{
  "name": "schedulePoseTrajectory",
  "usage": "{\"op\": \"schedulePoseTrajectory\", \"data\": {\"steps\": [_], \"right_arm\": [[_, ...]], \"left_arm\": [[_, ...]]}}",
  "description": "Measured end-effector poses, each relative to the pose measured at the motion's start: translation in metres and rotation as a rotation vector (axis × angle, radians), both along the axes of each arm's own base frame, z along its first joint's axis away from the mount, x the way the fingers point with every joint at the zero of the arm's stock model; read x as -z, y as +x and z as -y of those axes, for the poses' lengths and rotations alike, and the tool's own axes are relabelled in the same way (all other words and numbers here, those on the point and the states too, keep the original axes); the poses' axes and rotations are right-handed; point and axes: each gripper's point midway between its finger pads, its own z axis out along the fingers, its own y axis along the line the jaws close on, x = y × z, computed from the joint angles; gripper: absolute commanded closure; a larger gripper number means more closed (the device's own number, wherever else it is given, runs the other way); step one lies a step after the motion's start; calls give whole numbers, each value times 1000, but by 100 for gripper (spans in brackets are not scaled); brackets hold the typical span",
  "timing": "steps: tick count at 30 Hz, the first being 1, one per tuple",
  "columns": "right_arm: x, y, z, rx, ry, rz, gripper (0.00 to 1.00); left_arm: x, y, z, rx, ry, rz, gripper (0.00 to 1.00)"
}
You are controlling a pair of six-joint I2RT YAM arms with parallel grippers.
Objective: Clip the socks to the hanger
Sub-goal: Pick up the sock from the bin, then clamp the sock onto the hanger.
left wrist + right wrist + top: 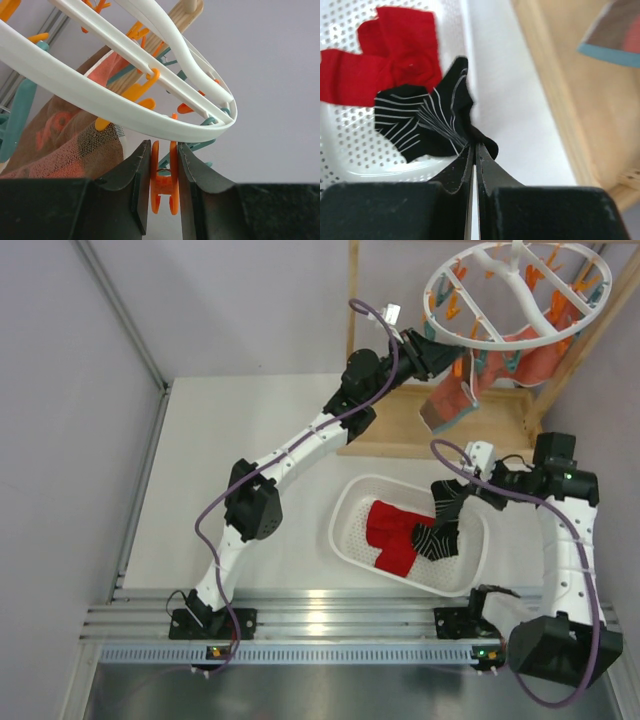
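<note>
Left fingers [125, 185] pinch an orange clip [162, 186], partly seen overhead; right fingers [454, 176] pinch striped sock [415, 125].

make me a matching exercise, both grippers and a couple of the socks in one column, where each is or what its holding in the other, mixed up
Column one:
1. left gripper
2. right gripper
3. bright red fabric socks
4. salmon-and-teal fabric sock

Column two:
A. lying in the white perforated plastic basket
B. hanging below the round white plastic ring hanger
C. shut on an orange plastic clip
D. shut on a black white-striped fabric sock

Pairs: 1-C, 2-D, 3-A, 4-B
</note>
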Motion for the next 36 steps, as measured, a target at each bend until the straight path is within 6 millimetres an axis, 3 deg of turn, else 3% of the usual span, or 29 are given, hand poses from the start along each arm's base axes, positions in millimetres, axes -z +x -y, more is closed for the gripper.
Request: {"op": "schedulePoseTrajectory", "data": {"steps": [7, 11, 22, 29, 36], "right_arm": [[-88, 33, 19, 67, -26, 148, 100], [-116, 53, 26, 57, -47, 174, 100], [-140, 117, 41, 18, -73, 202, 100], [-139, 120, 23, -63, -118, 218, 100], [-160, 128, 5, -100, -109, 266, 100]], "left_arm": [[2, -1, 0, 9, 1, 6, 100], [4, -2, 0, 21, -1, 18, 100], [-3, -16, -4, 86, -41, 113, 100], [-5, -19, -5, 92, -43, 145, 100], [-3, -19, -5, 89, -43, 159, 100]]}}
